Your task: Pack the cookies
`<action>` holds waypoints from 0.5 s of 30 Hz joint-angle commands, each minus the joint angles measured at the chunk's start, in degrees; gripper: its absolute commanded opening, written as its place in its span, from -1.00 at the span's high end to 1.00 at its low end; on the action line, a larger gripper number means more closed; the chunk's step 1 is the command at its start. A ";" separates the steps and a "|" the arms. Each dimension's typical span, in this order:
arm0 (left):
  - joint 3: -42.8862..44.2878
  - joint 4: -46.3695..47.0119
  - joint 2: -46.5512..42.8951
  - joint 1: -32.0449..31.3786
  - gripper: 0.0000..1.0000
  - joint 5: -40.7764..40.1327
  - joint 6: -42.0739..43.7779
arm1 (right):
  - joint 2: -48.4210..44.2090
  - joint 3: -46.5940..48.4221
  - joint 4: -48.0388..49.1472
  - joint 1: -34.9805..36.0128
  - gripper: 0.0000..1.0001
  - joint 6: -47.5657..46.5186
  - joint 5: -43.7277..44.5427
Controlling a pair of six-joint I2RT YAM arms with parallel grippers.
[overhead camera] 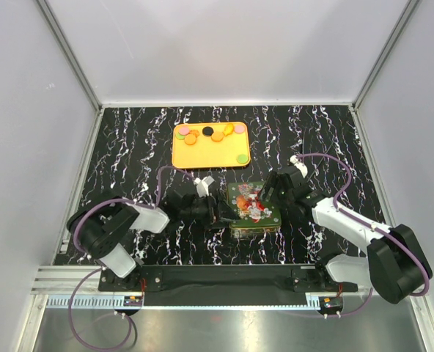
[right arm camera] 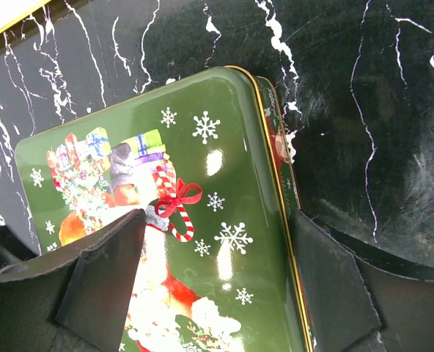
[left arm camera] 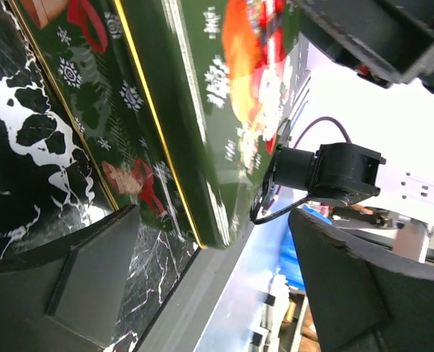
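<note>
The cookies [overhead camera: 190,138] lie on an orange tray [overhead camera: 215,152] at the back: mostly orange discs, one black [overhead camera: 208,131], some pink and green. A green Christmas tin [overhead camera: 252,208] sits in front of the tray, its lid [right arm camera: 202,220] lying slightly askew over the base. My left gripper [overhead camera: 222,213] is open at the tin's left side, and the tin's corner [left arm camera: 202,169] lies between its fingers. My right gripper [overhead camera: 267,192] is open over the lid's right edge, one finger [right arm camera: 103,275] above the lid and the other [right arm camera: 330,282] outside the rim.
The table is black marble [overhead camera: 129,147] with grey walls on three sides. The tray's corner [right arm camera: 1,20] shows at the top left of the right wrist view. The right arm [left arm camera: 334,172] shows beyond the tin in the left wrist view.
</note>
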 commanded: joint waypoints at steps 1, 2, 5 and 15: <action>-0.56 9.76 2.84 -0.82 -0.68 1.25 -3.60 | 0.65 -0.22 -0.43 0.74 -0.72 0.50 -0.59; -0.82 10.03 3.11 -0.82 -0.64 0.90 -3.78 | 0.39 -0.22 -0.51 0.74 -0.72 0.50 -0.59; -1.52 11.17 3.99 -0.82 -0.34 0.10 -4.66 | -0.23 -0.48 -0.95 0.74 -0.72 0.50 -0.24; 0.41 3.36 3.55 -0.82 0.41 -1.91 -1.85 | -1.99 -2.24 -0.61 0.91 -0.71 1.20 -0.68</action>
